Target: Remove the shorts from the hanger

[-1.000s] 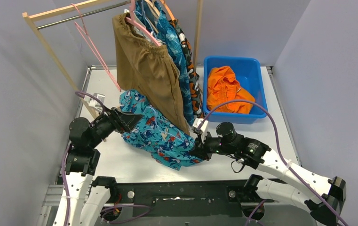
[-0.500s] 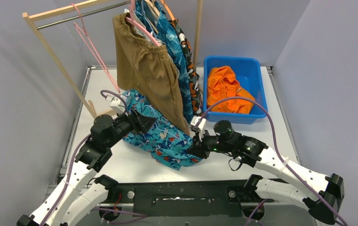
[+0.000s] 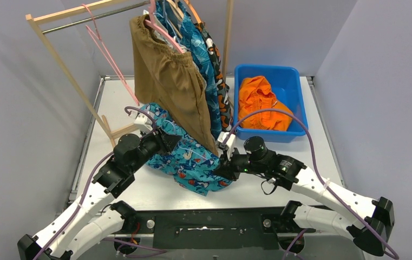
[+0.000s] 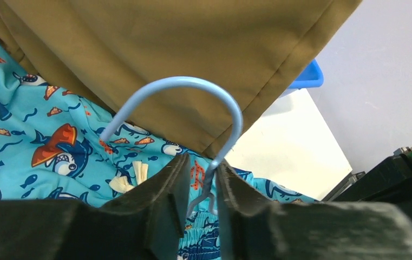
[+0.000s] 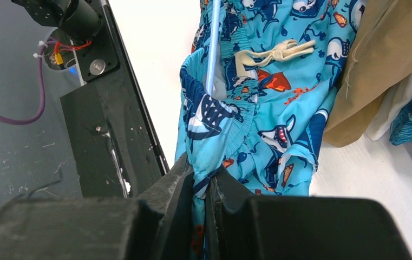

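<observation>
The teal shark-print shorts are held up above the table below the rack, still on a light blue hanger. My left gripper is at their upper left. In the left wrist view it is shut on the hanger's thin neck just under the hook, and the neck presses against the right finger. My right gripper is at the shorts' lower right. In the right wrist view it is shut on the elastic waistband of the shorts, beside the hanger's bar.
Brown shorts, blue patterned shorts and camouflage shorts hang from the wooden rack, right over the teal pair. An empty pink hanger hangs at the left. Orange shorts lie in a blue bin at the back right.
My left arm has swung right and down, and its jaws have narrowed round the hanger's neck. The right gripper has kept its hold and shifted slightly left.
</observation>
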